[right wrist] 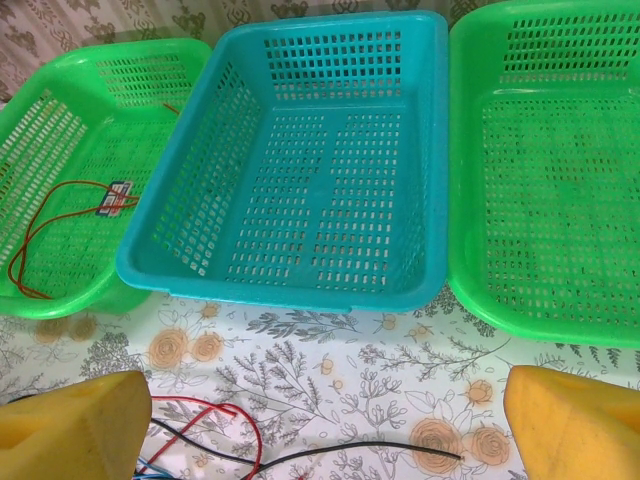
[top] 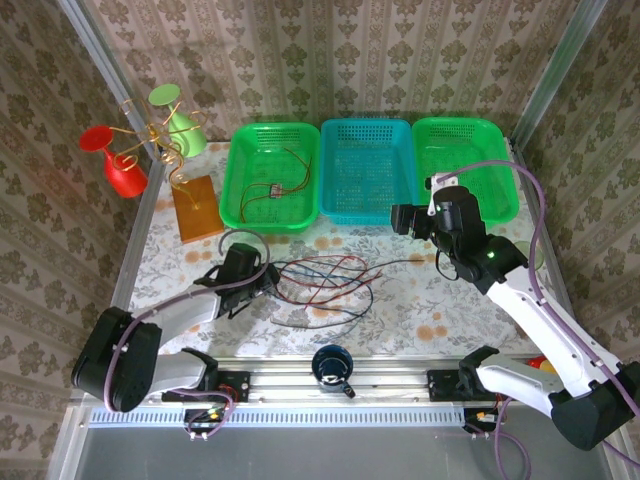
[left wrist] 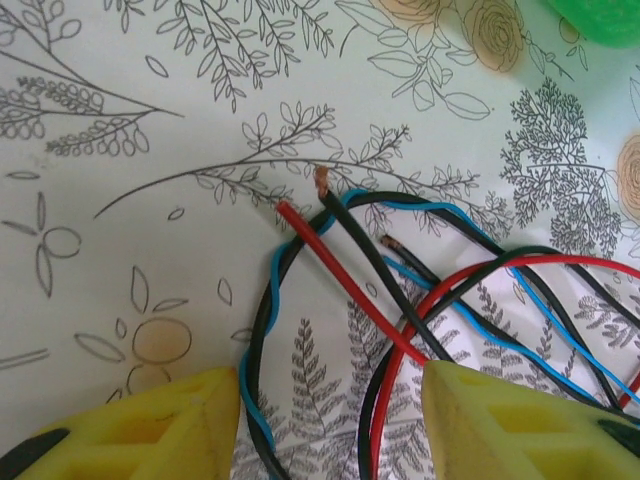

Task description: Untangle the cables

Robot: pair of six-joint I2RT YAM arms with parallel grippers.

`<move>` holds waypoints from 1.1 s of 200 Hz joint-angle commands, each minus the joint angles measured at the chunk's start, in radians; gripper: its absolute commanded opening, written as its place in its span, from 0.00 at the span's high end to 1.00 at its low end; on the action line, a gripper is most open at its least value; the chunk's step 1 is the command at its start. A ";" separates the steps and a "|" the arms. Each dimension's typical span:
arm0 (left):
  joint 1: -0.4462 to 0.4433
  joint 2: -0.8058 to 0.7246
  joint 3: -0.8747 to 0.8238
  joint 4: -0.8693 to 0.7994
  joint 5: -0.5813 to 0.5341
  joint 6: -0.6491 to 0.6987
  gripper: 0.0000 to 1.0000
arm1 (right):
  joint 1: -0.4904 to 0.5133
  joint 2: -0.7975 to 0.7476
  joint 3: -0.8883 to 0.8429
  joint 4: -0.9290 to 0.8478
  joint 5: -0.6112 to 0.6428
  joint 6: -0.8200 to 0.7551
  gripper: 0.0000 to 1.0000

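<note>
Standing along the far edge of the table (top: 420,300), three baskets are counted: a left green basket (top: 235,185), a teal basket (top: 367,175) and a right green basket (top: 465,160). Two grippers are seen, both parted: the right gripper (right wrist: 325,425) near the teal basket, the left gripper (left wrist: 330,425) set astride the cables (left wrist: 400,290), red, blue and black strands lying unclamped between its fingers (left wrist: 500,420); their number cannot be told.

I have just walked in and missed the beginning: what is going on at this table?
Two arms are sorting out a tangle of cables on the table. The left hand is down at the tangle's end, its fingers open on either side of red, blue and black strands. The right hand waits open before the teal basket, holding nothing. One red cable lies in the left green basket.
</note>
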 commanded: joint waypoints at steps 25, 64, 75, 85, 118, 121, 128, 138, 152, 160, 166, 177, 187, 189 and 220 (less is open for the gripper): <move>0.026 0.055 0.058 0.070 0.005 0.038 0.50 | -0.007 -0.022 -0.004 0.000 0.008 0.001 0.08; 0.026 0.078 0.088 0.057 -0.006 0.063 0.53 | -0.008 -0.023 -0.004 -0.004 0.005 0.003 0.08; 0.026 0.090 0.097 0.051 -0.006 0.071 0.54 | -0.007 -0.023 -0.004 -0.005 0.004 0.004 0.08; 0.027 0.099 0.103 0.046 -0.012 0.077 0.56 | -0.008 -0.023 -0.002 -0.006 0.004 0.004 0.08; 0.026 0.100 0.120 0.010 -0.038 0.099 0.57 | -0.008 -0.021 0.009 -0.020 -0.002 0.005 0.08; 0.026 0.099 0.122 0.002 -0.045 0.099 0.56 | -0.007 -0.022 0.010 -0.022 -0.003 0.005 0.08; 0.026 0.090 0.122 -0.007 -0.058 0.103 0.54 | -0.008 -0.023 0.011 -0.023 -0.004 0.004 0.08; 0.026 0.076 0.120 -0.020 -0.082 0.102 0.48 | -0.007 -0.023 0.011 -0.024 -0.004 0.004 0.08; 0.026 0.055 0.110 -0.018 -0.104 0.101 0.40 | -0.007 -0.025 0.014 -0.024 -0.004 0.003 0.08; 0.026 0.046 0.107 -0.013 -0.109 0.102 0.39 | -0.008 -0.025 0.016 -0.024 -0.004 0.003 0.08; 0.026 0.044 0.106 -0.006 -0.107 0.105 0.39 | -0.007 -0.024 0.017 -0.023 -0.004 0.003 0.08; 0.026 0.047 0.109 0.007 -0.097 0.114 0.42 | -0.007 -0.022 0.018 -0.020 -0.004 0.003 0.08; 0.051 0.060 0.119 0.013 -0.082 0.121 0.45 | -0.007 -0.020 0.019 -0.018 -0.005 0.004 0.08; 0.055 0.064 0.122 0.014 -0.078 0.123 0.46 | -0.008 -0.019 0.020 -0.018 -0.005 0.003 0.08; 0.075 0.114 0.145 0.041 -0.042 0.143 0.57 | -0.007 -0.018 0.025 -0.026 -0.008 0.000 0.08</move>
